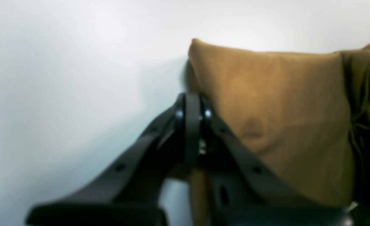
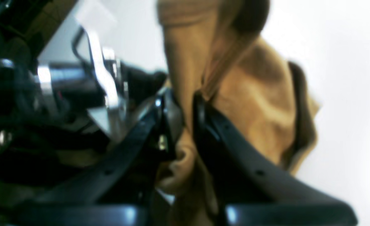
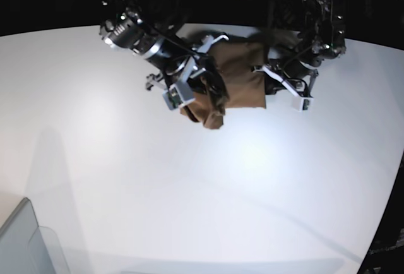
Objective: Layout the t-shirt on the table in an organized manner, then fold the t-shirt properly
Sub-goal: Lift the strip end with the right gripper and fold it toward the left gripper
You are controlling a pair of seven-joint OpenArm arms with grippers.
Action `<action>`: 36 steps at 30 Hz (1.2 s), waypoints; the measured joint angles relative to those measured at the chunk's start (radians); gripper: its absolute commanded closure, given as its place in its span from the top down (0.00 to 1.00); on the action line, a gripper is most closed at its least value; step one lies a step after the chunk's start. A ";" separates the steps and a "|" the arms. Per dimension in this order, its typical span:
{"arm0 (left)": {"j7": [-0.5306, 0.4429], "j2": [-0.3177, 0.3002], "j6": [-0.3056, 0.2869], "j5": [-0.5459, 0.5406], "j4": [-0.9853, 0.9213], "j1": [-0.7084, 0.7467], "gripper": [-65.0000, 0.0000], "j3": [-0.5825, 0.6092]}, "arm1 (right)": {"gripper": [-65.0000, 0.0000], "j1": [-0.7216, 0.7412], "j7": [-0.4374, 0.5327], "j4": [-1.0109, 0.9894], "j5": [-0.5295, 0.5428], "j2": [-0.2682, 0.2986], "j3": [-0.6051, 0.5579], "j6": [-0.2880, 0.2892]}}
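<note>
While both claws gripped the t-shirt (image 3: 243, 75) above the surface (image 3: 189, 185), left claw (image 1: 193, 105) apparently on an edge, right claw (image 2: 185, 106) on bunched cloth, separating them evenly seemed advisable.

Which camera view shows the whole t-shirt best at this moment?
The base view: the t-shirt appears entire, bunched between both arms above the table. The left wrist view shows only one blurred flat panel; the right wrist view shows only crumpled folds at its gripper.
</note>
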 measured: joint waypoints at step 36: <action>0.017 -0.049 -0.022 -0.017 0.076 0.150 0.00 -0.219 | 0.43 0.196 0.007 -0.325 -0.005 -0.014 -0.103 -0.002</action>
